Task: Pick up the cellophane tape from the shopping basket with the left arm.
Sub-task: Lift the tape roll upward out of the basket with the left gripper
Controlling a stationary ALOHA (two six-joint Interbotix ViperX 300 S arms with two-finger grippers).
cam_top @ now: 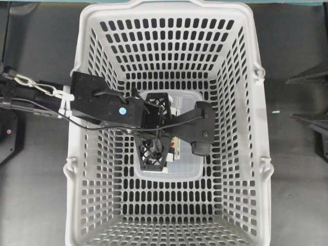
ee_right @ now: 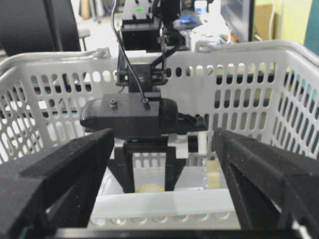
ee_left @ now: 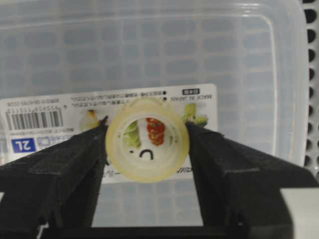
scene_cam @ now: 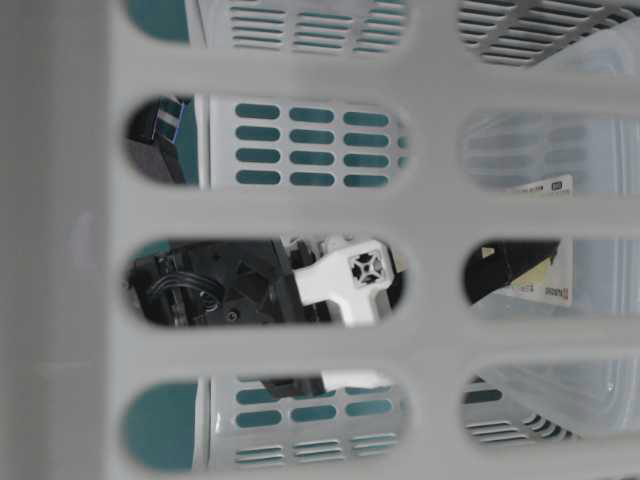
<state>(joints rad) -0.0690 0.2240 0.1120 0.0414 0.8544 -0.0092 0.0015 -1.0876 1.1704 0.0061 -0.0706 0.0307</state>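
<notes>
**Left gripper has the tape roll pinched, down inside the basket**

So the left gripper [ee_left: 147, 149] is closed onto the cellophane tape [ee_left: 147, 145], one black finger [ee_left: 70, 164] pressed against each side of the pale yellowish roll, dead center of the left wrist view. You look straight through the roll's hole at the label behind it (fruit pictures, a barcode and a blue "2L" tag at the left edge).

That label belongs to a clear plastic box [ee_left: 239, 59] filling most of the frame behind the tape. I can't tell whether the roll touches the box or sits just above it.

In the overhead view the left arm [cam_top: 102, 105], blue dot and all, comes in from the left edge over the wall of the shopping basket [cam_top: 87, 169] and ends mid-basket above the box [cam_top: 187, 166].

The right gripper [ee_right: 164, 199] fills the bottom of its own wrist view, fingers spread wide with nothing between them, looking into the basket at the left arm.
</notes>
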